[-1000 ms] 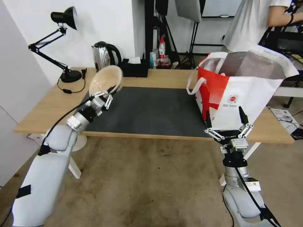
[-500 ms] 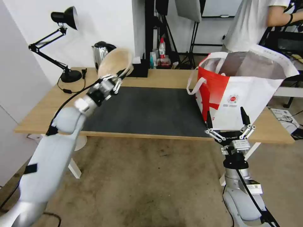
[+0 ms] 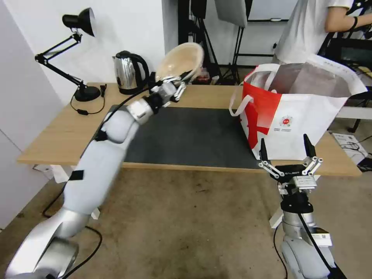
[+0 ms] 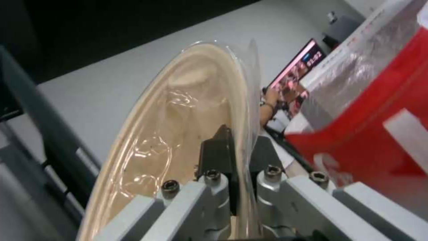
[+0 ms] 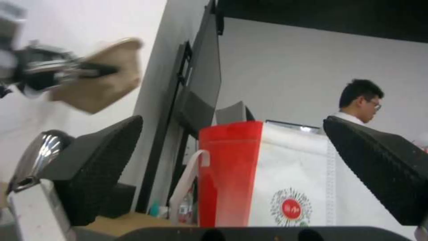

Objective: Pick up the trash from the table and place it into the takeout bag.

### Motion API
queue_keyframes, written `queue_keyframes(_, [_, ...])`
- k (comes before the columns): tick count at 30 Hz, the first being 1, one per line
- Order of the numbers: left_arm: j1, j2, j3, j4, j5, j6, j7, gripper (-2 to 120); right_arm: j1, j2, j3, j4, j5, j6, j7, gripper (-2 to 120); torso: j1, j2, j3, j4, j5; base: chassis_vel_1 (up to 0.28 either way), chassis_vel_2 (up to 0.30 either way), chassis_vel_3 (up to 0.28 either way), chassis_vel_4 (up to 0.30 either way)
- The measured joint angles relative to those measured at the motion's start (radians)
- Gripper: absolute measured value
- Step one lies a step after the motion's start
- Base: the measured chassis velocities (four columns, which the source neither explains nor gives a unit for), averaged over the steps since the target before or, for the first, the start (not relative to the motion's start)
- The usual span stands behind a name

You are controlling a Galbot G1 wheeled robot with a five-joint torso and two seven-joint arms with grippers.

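Left hand (image 3: 179, 80) grips the shallow beige bowl (image 3: 181, 61) by its rim, tilted on edge, high above the tabletop (image 3: 58, 131) beside the takeout bag (image 3: 310, 116). The left wrist view reveals a glossy clear film inside. Right hand (image 3: 287, 149) hangs released before the bag.

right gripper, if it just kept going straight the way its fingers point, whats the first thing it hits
Most likely the takeout bag. The right gripper is open, and the right wrist view puts the bag's front between its fingers. Depth and height are unclear, so I can't tell whether it would catch the table edge first.
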Motion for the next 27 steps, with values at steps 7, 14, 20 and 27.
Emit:
queue_keyframes(7, [-0.084, -0.077, 0.076, 0.071, 0.016, -0.009, -0.006, 0, -0.06, 0.02, 0.013, -0.028, 0.001, 0.067, -0.055, 100, 0.0, 0.0, 0.0, -0.0002, 0.0001, 0.0, 0.0, 0.0, 0.0])
queue_keyframes(14, [-0.136, -0.112, 0.126, 0.116, 0.018, -0.027, -0.01, 0, -0.101, 0.053, 0.024, -0.04, -0.024, 0.111, -0.075, 100, 0.0, 0.0, 0.0, 0.0001, -0.0002, 0.0, 0.0, 0.0, 0.0])
queue_keyframes(20, [-0.173, -0.132, 0.159, 0.133, 0.014, -0.03, -0.011, 0, -0.12, 0.081, 0.037, -0.061, -0.049, 0.136, -0.109, 100, 0.0, 0.0, 0.0, 0.0, -0.0002, 0.0, 0.0, 0.0, 0.0])
queue_keyframes(27, [-0.193, -0.176, 0.189, 0.167, 0.012, -0.04, -0.011, 0, -0.172, 0.093, 0.049, -0.102, -0.072, 0.138, -0.098, 100, 0.0, 0.0, 0.0, -0.0001, -0.0002, 0.0, 0.0, 0.0, 0.0])
